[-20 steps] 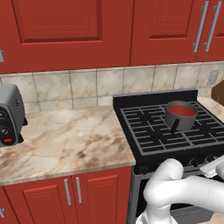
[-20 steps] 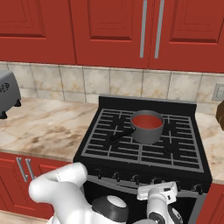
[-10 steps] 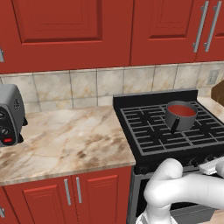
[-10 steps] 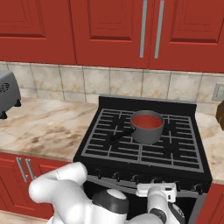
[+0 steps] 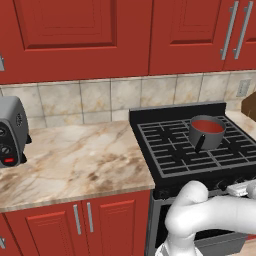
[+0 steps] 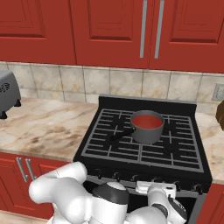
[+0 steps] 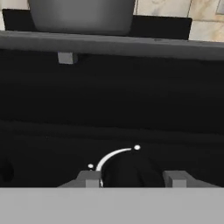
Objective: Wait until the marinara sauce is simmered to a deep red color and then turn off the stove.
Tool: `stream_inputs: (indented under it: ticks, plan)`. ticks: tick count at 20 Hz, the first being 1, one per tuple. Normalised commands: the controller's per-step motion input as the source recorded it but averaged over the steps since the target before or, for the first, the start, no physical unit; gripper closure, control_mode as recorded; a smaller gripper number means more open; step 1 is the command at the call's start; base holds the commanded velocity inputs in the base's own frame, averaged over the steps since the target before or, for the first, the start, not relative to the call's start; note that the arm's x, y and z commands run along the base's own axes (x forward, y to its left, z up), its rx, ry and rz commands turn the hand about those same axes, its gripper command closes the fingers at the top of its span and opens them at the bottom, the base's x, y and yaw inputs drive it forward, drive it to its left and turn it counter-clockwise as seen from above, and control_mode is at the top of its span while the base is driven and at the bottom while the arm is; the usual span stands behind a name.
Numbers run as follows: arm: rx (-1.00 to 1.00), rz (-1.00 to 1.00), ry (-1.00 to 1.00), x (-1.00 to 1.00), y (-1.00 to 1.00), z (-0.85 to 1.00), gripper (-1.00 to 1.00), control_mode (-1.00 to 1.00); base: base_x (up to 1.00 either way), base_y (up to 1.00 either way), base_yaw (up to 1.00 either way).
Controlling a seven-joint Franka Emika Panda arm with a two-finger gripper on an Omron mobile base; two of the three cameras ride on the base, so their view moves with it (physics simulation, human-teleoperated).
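1. The marinara sauce sat red in a grey saucepan on the stove grates (rear centre).
2. The gripper was low at the stove front, fingers spread either side of a dark knob, not visibly clamping it.

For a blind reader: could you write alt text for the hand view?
Two gripper fingertips flank a dark round stove knob with a white arc marking, on the black front of the stove. Above, the grey saucepan sits before a tiled wall.
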Motion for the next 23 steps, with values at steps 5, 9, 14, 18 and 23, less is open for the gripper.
stream_inputs:
  ticks: [5,9,14,18,23]
  plan:
    - [0.32,-0.03,0.0,-0.06,0.0,-0.2,1.0,-1.0,0.0,0.0,0.0]
    - [0.36,-0.04,0.0,-0.05,-0.04,-0.22,1.0,-1.0,0.0,0.0,0.0]
    - [0.38,-0.04,0.0,-0.06,-0.11,-0.26,1.0,-1.0,0.0,0.0,0.0]
    - [0.38,-0.04,0.0,-0.08,-0.12,-0.3,1.0,-1.0,0.0,0.0,0.0]
    - [0.41,-0.03,0.0,-0.11,-0.16,-0.35,1.0,-1.0,0.0,0.0,0.0]
